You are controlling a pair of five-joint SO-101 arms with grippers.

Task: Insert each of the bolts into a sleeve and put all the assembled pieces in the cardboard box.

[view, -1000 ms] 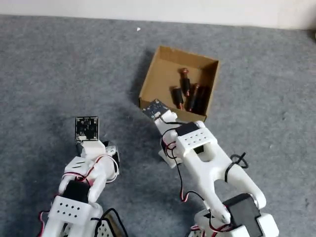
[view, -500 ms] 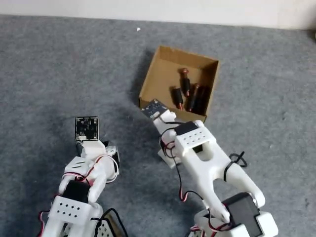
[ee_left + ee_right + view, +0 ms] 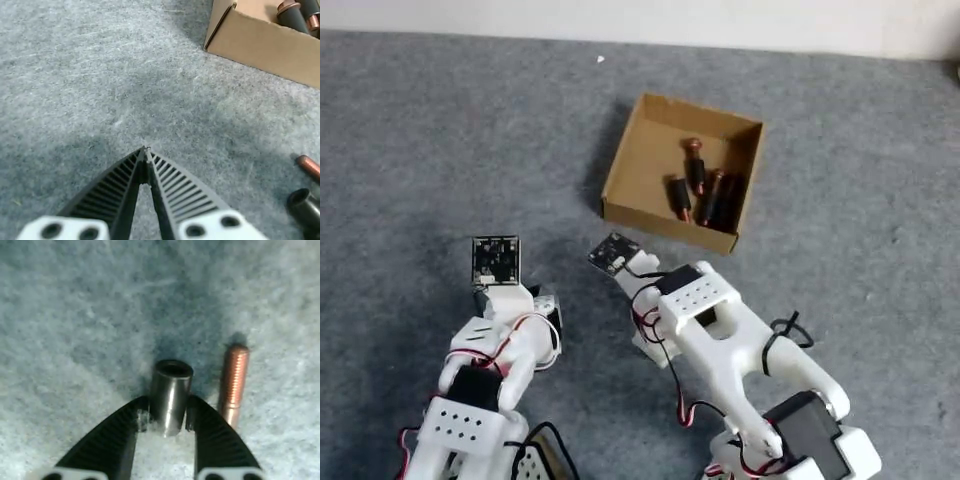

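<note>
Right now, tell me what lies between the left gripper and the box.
Only bare carpet, from left gripper to box, as the left wrist view shows.

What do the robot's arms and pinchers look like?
The left arm and right arm are chunky white plastic with black motors and thin red and black cables. The left gripper and right gripper have black pointed fingers; the left's are ribbed.

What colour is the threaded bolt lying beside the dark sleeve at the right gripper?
The threaded bolt is copper-coloured; clearest in the right wrist view.
</note>
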